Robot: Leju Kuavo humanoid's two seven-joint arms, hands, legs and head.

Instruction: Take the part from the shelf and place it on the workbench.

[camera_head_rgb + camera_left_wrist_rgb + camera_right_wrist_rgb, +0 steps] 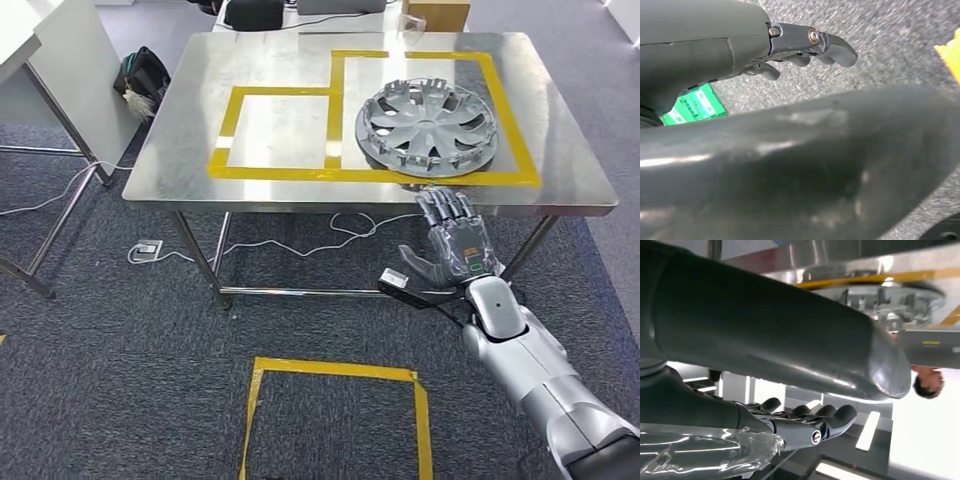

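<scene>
On the dark grey carpet nearest the robot, a square outline of yellow floor tape (pixel 337 405) is laid. Just beyond it the right robot hand (pixel 451 240) hangs in front of the near edge of the tabletop (pixel 189 120), below the rim, its fingers stretched forward, thumb spread to the side, holding nothing. In the right wrist view those fingers (pixel 817 417) lie side by side, straight, with nothing between them. The left robot hand (pixel 806 47) hangs over the carpet, its fingers loosely extended with nothing in them.

A white cable (pixel 302 245) trails on the carpet under the steel tabletop. On the tabletop, the silver wheel cover (pixel 427 127) lies flat inside the larger, right-hand rectangle of yellow tape (pixel 332 115), its near rim reaching the tape line close to the edge just ahead of the right robot hand, apart from it. A dark bag (pixel 142 80) sits on the floor beyond the tabletop's left end.
</scene>
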